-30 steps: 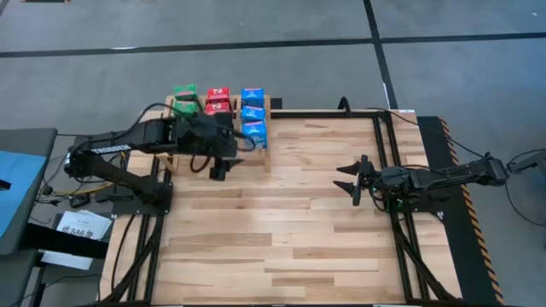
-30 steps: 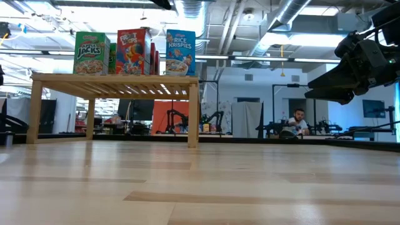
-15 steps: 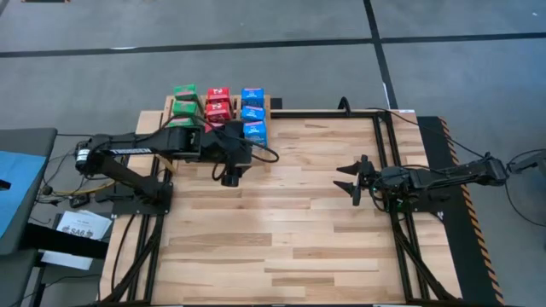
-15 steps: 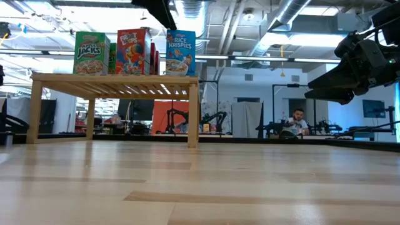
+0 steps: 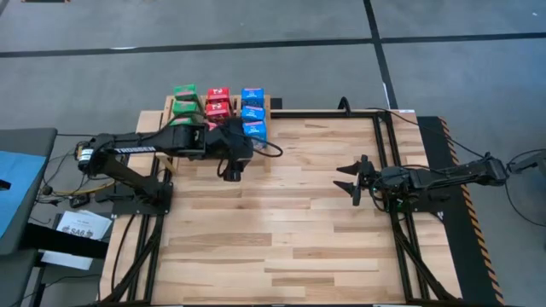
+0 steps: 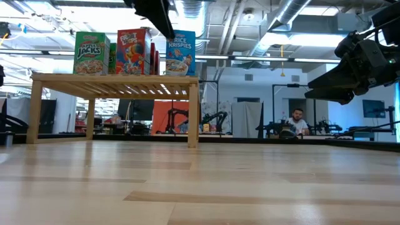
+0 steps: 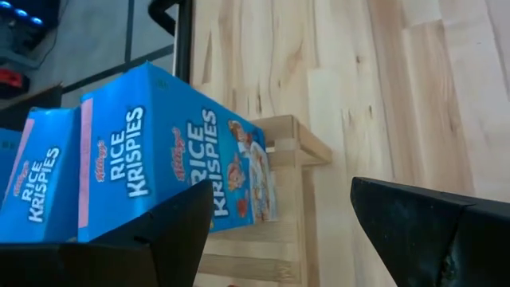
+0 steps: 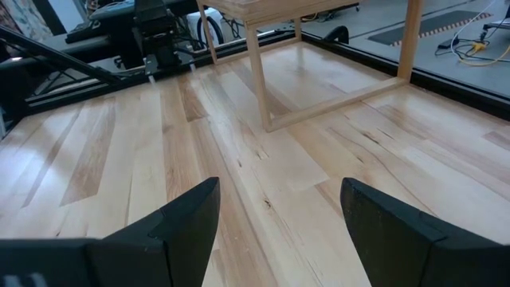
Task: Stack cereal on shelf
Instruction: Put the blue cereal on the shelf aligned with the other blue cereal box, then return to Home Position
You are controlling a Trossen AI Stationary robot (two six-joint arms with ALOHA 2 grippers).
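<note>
Cereal at 11 o'clock of the bench, up on the shelf in three rows running front to back: green boxes on the left, red boxes in the middle, with two showing from above and any third hidden under the arm. Next along, left fingers, spread partway and gripping nothing, hanging at the shelf's front edge at about 6 o'clock of the red row and just beside the nearest of the blue boxes. Seen from the wrist, that blue box standing right at the shelf's front corner, with little slat to spare. No box lying on the bench planks in any view, so stacking judged done or close to it. Main risk from here: clipping that front blue box with a finger or the wrist on any swing toward 3 o'clock or any drop in height, and tipping it off the corner onto the bench. Could also nudge it back into its neighbours and skew the row, the boxes being light, tall and narrow-footed. Safer to lift clear first, then draw back toward 6 o'clock. Far over at 3 o'clock of the bench, right fingers, spread wide and empty, pointing at 9 o'clock, well apart from the shelf and no threat unless sent across.
</note>
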